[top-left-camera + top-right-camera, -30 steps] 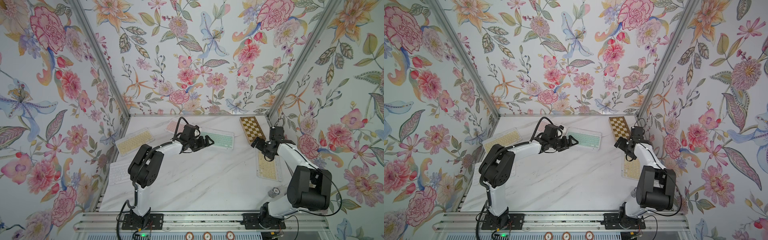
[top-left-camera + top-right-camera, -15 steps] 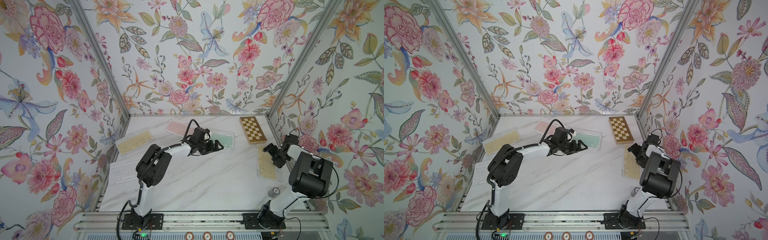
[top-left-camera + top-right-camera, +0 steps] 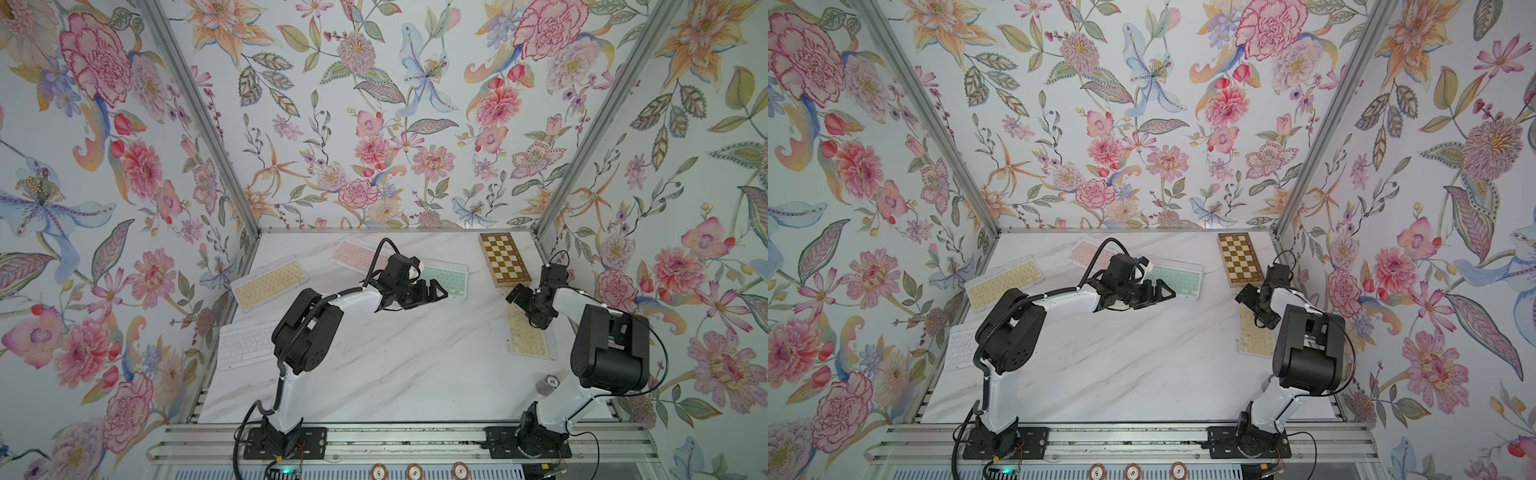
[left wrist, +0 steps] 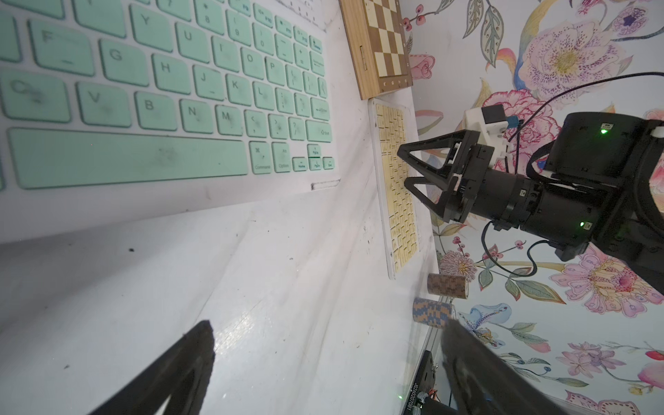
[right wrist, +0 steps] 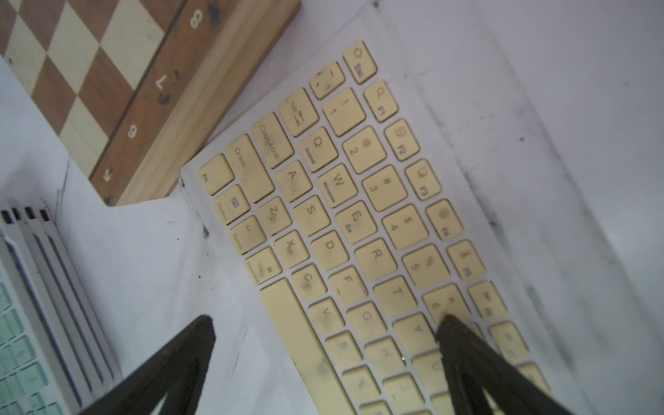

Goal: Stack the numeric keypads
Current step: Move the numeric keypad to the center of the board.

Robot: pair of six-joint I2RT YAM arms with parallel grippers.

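Now: right hand (image 5: pixel 327 319) spread wide, empty, touching and sliding left the yellow-keyed keyboard (image 5: pixel 359 233), which lies flat at the tabletop (image 3: pixel 395 365) edge, just beside the chessboard (image 5: pixel 90 72). Left hand (image 4: pixel 327 323) likewise released, near the mint keyboard (image 4: pixel 143 90) topping a stack of frames (image 5: pixel 46 287). Step, I judge: reaching to pick. Next: pinch one long edge, carry to the stack. No containers visible.

From above, the left arm's black elbow (image 3: pixel 307 332) hid one end of the white-keyed slim keyboard (image 3: pixel 243 347). The right arm (image 3: pixel 540 307) covered a corner of the yellow-keyed slim keyboard (image 3: pixel 525 338) by the right wall. The mint-green-keyed slim keyboard (image 4: pixel 143 90) ran off the left wrist picture's edge. Beside its keys, the right wrist view showed layered white frame edges (image 5: pixel 54 273), cut off, their number unclear. The small round chip stack (image 3: pixel 547 384) was too small to count.
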